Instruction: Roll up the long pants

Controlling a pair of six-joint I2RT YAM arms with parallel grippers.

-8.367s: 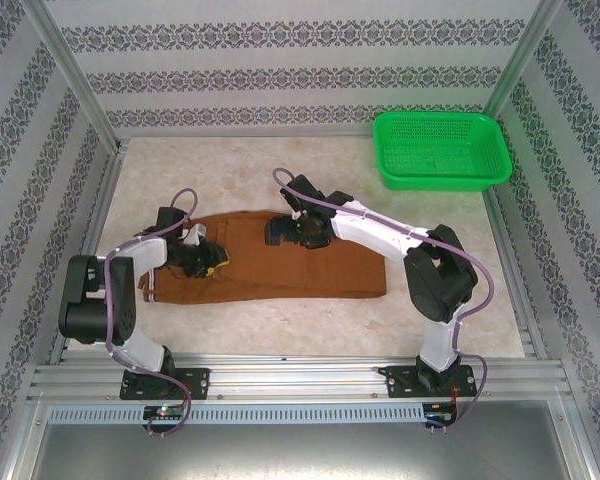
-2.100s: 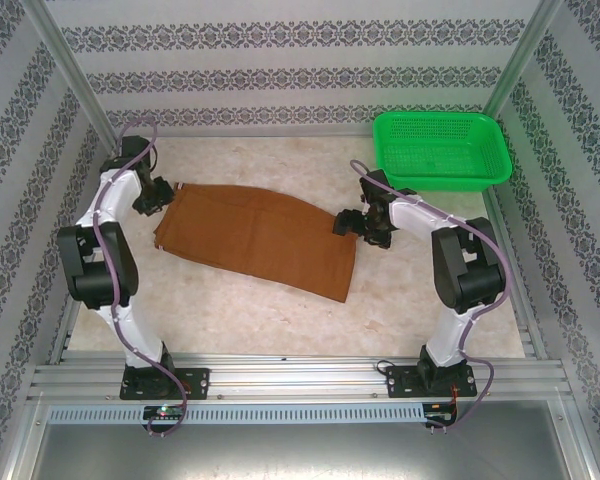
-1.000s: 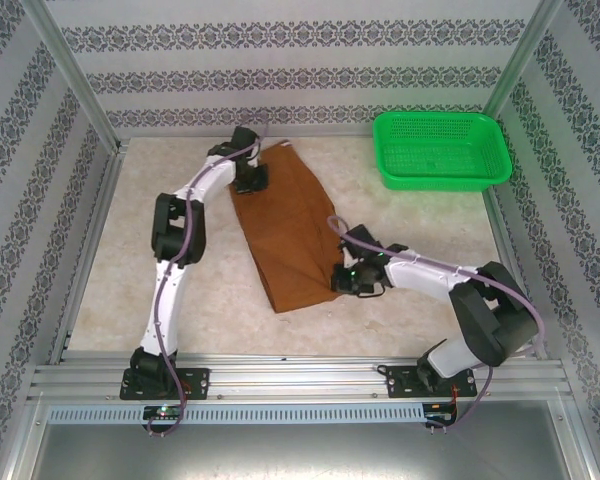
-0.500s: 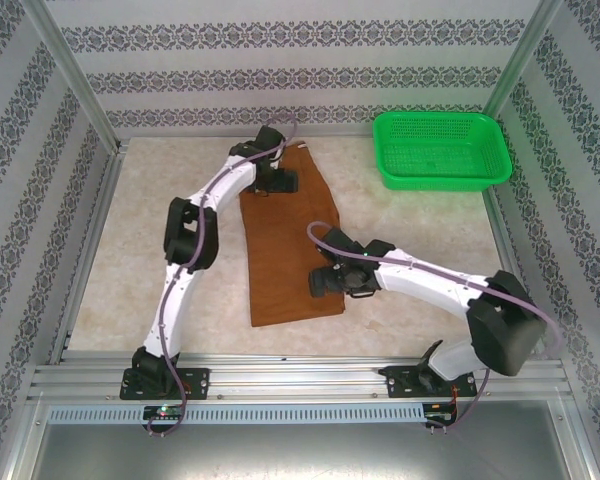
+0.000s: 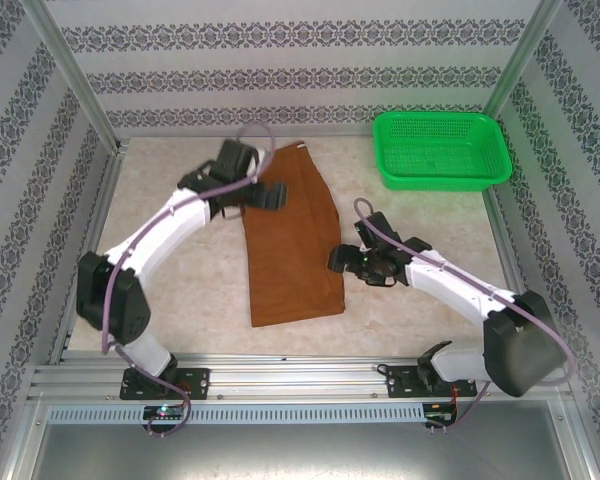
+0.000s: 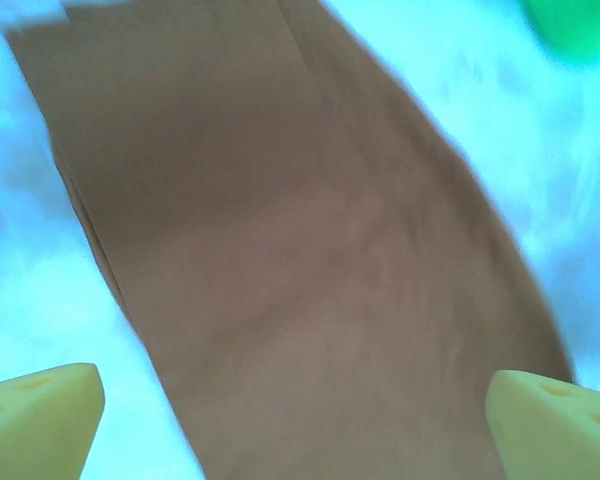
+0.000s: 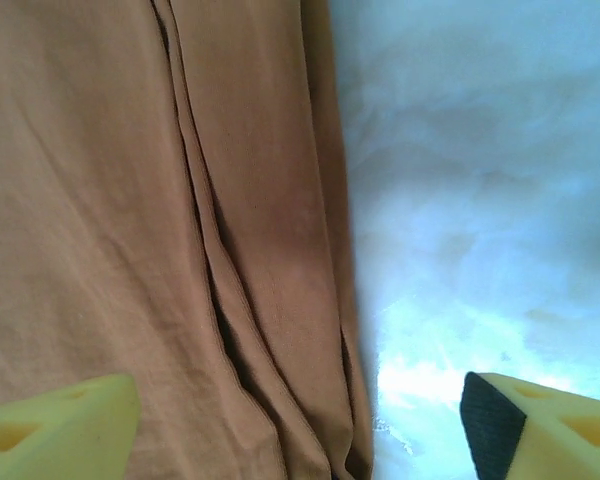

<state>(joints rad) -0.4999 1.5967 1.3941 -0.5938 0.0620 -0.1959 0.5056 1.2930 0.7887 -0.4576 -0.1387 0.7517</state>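
The long pants (image 5: 292, 240) lie flat as a narrow rust-brown strip running from the far side toward the near edge, folded lengthways. My left gripper (image 5: 272, 196) hovers over their upper left part. In the left wrist view its yellow fingertips (image 6: 40, 420) stand wide apart, open, with the pants (image 6: 280, 250) spread below and nothing between them. My right gripper (image 5: 340, 262) sits at the pants' right edge, about halfway down. It is open too (image 7: 300, 430), one fingertip (image 7: 60, 425) over the creased cloth (image 7: 130, 200) and the other over bare table.
A green mesh basket (image 5: 440, 150) stands at the far right corner, and a blurred green patch of it (image 6: 580, 20) shows in the left wrist view. The pale marbled table (image 5: 180, 280) is fenced by metal rails and patterned walls.
The left gripper has opened and let go of the pants, which now lie straight. The left gripper rose and moved toward the far side, and the right one shifted off to the cloth's right edge.
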